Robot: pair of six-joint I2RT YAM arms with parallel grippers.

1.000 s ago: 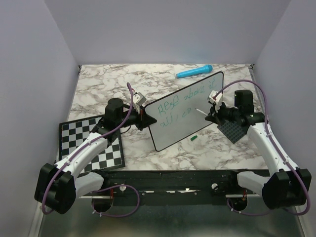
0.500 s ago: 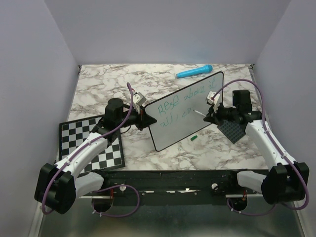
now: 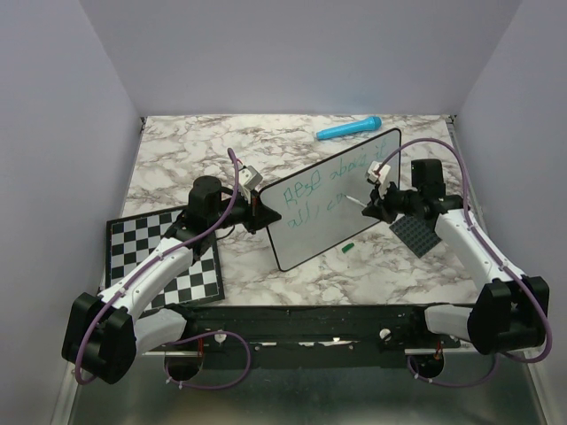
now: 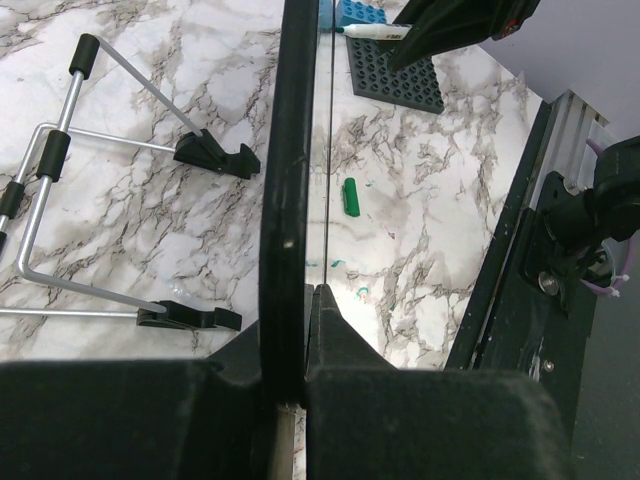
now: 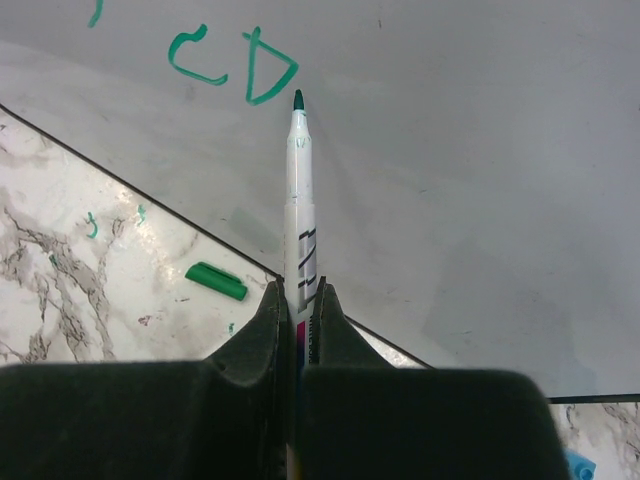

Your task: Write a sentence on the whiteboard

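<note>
The whiteboard (image 3: 341, 208) stands tilted on its edge in the middle of the table. Two lines of green writing, the sentence (image 3: 306, 193), cover its left and upper part. My left gripper (image 3: 262, 211) is shut on the board's left rim (image 4: 290, 150). My right gripper (image 3: 373, 205) is shut on a white marker (image 5: 299, 200). Its green tip points at the board (image 5: 470, 150), just right of the last green letters (image 5: 235, 65). I cannot tell if the tip touches. The green cap (image 3: 348, 247) lies on the table below the board.
A black-and-white checkerboard (image 3: 164, 257) lies at the near left. A blue marker-like object (image 3: 348, 129) lies at the far edge. A dark studded plate (image 3: 416, 232) lies under my right wrist. A wire stand (image 4: 60, 200) lies behind the board.
My right gripper has moved slightly left and away along the board with the marker. The left arm and the board have not moved.
</note>
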